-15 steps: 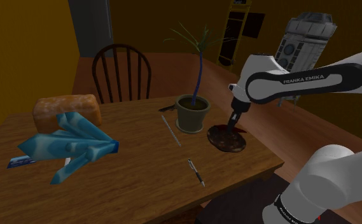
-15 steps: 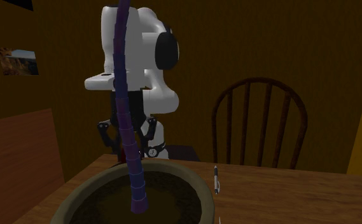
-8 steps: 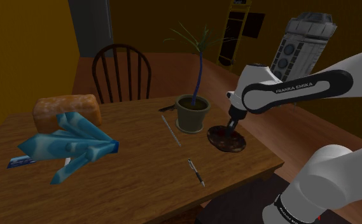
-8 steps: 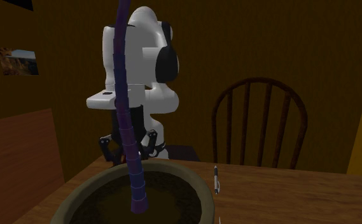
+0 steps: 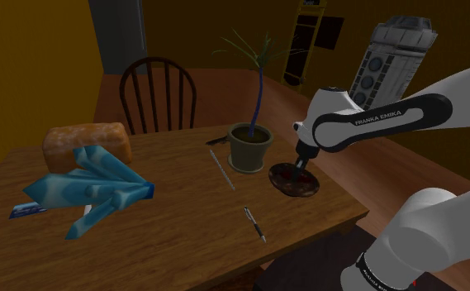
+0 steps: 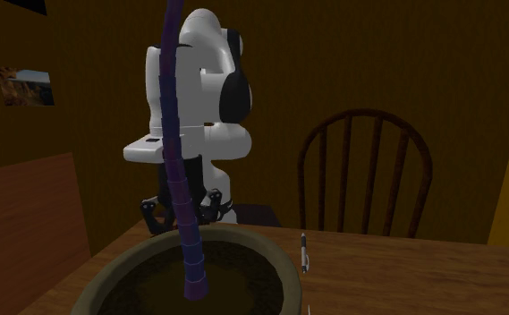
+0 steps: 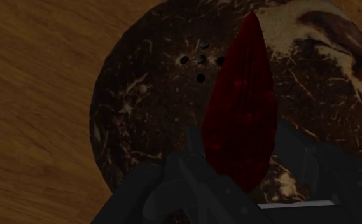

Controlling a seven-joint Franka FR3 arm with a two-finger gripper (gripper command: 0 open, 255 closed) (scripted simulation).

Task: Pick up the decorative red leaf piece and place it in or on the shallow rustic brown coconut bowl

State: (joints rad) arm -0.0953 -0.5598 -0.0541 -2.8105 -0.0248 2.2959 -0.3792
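Placing step: tool [image 5: 301, 164] clasps leaf [image 7: 240, 121], seemingly just above bowl [image 7: 141, 108]. Next: open tool, release, lift clear.

Wrist view: my gripper [image 7: 243, 162], clasping the red leaf [image 7: 240, 108], covers the leaf's lower tip, and the coconut bowl's [image 7: 141, 108] rim runs off the frame. Second exterior view: the plant pot [image 6: 279, 261], itself cropped, hides my fingertips.
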